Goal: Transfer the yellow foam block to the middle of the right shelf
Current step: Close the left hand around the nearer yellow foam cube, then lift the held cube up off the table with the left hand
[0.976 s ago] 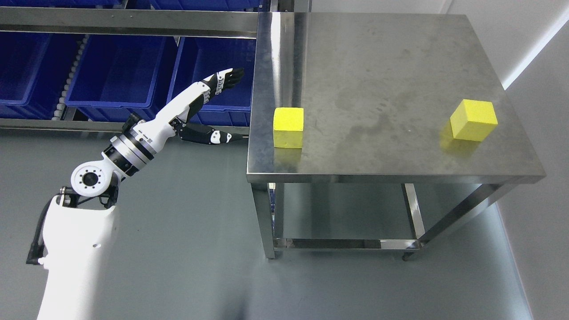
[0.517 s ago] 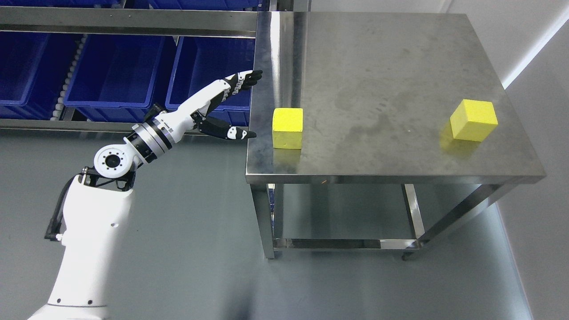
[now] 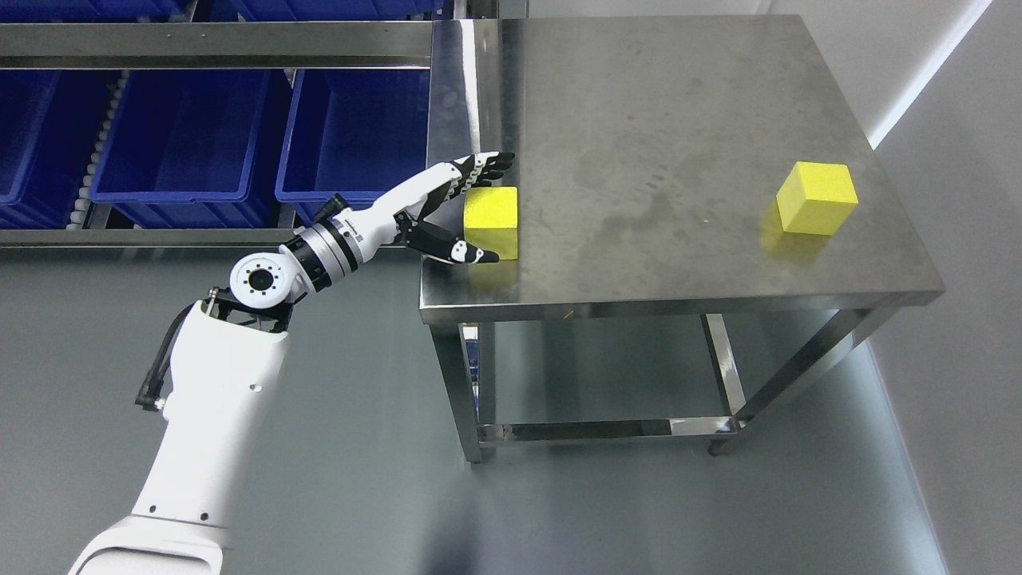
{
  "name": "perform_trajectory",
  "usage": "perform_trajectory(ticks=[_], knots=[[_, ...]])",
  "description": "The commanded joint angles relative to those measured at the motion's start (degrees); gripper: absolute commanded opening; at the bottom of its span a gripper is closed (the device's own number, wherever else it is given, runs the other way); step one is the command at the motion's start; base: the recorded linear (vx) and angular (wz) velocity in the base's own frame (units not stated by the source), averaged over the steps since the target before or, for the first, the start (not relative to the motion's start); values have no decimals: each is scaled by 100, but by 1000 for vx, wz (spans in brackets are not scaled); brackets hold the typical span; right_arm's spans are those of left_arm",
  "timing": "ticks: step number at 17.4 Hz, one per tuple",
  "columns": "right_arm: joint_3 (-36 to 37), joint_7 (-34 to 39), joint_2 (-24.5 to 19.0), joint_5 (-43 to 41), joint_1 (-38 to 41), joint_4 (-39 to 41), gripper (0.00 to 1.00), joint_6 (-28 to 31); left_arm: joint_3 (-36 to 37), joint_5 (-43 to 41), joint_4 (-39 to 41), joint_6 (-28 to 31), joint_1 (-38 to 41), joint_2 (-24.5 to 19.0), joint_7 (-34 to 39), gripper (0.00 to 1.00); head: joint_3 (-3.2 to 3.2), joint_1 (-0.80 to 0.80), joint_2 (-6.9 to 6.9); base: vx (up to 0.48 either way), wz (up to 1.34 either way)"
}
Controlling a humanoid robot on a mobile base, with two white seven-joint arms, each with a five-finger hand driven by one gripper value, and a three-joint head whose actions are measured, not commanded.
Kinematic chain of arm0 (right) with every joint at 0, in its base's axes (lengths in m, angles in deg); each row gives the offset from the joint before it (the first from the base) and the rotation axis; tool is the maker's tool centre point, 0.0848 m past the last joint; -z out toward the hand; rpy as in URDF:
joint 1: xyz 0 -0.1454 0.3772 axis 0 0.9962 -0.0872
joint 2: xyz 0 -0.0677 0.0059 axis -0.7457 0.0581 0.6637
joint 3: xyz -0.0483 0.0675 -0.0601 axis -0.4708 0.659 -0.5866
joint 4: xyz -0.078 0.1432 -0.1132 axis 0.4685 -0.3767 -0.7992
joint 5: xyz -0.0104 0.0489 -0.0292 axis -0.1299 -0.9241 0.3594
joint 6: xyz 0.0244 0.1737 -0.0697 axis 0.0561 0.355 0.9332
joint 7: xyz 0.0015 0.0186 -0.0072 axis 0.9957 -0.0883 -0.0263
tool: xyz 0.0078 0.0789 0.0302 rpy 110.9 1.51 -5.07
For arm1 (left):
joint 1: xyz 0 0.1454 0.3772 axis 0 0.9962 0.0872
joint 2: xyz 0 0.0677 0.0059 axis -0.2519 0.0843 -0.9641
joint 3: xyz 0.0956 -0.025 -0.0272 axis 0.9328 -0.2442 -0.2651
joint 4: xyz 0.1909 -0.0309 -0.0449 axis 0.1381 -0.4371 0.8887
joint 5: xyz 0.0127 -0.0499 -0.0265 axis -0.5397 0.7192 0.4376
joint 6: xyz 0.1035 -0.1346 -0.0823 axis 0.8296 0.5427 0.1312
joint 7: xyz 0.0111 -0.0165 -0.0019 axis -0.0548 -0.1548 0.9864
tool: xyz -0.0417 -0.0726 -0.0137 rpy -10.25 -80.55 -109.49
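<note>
- Head view shows your left hand (image 3: 471, 212) at the left edge of the steel table (image 3: 679, 120), its fingers (image 3: 489, 164) stretched over the far side of the nearer yellow foam block (image 3: 493, 210) and its thumb (image 3: 467, 253) reaching along the near side.
- Your hand is spread around the block, bracketing it, not clenched on it; I cannot tell whether any pad touches the foam.
- That block sits flat on the table near its front left corner. A second yellow block (image 3: 816, 197) sits well apart, toward the right edge.
- You are, I judge, at the reach-and-grasp step; nothing is lifted yet.
- Your next move calls for closing fingers and thumb evenly on opposite faces, then lifting straight up before any sideways travel. Foam gives, so squeeze firmly enough that it does not slip.
- Blue bins (image 3: 172, 136) sit on a rack to your left. No right shelf shows here, so you will likely need to turn to find it.
</note>
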Motion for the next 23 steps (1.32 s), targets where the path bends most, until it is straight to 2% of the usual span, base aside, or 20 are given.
perform_trajectory(ticks=[1,3,5,8,9,11,12,14,16,18,20,21,23], knots=[[0,-2,100,-85,-18,100,100,3,217,-248,-925,0,-141,284,51,96,0,0,0,-9,35],[0,-2,100,-94,-18,100,100,3,190,-240,-960,0,-141,293,51,90,0,0,0,-5,23],[0,-2,100,-85,-18,100,100,3,59,-204,-960,0,-133,345,60,76,0,0,0,-1,5],[0,-2,100,-85,-18,100,100,3,-563,-196,-960,-9,-89,535,60,49,0,0,0,-1,18],[0,-2,100,-85,-18,100,100,3,-818,-196,-960,-17,-89,535,60,45,0,0,0,-1,23],[0,-2,100,-94,-18,100,100,3,-1083,14,-925,-18,-97,535,78,44,0,0,0,-5,18],[0,-2,100,-85,-18,100,100,3,-1163,450,-890,-122,-115,535,104,43,0,0,0,0,0],[0,-2,100,-94,-18,100,100,3,-1269,1522,-890,-813,-141,535,480,42,0,0,0,-1,-14],[0,-2,100,-85,-18,100,100,3,-1252,2411,-890,-1700,-133,535,1199,42,0,0,0,6,-19],[0,-2,100,-85,-18,100,100,3,-1382,2459,-890,-2213,-106,535,2103,43,0,0,0,20,40],[0,-2,100,-85,-18,100,100,3,-1497,2450,-715,-2224,-54,535,3315,43,0,0,0,9,26],[0,-2,100,-85,-18,100,100,3,-1463,2450,-627,-2224,-1,535,3556,43,0,0,0,-6,-19],[0,-2,100,-85,-18,100,100,3,-1497,2450,-434,-2232,323,535,3550,43,0,0,0,-14,-14]])
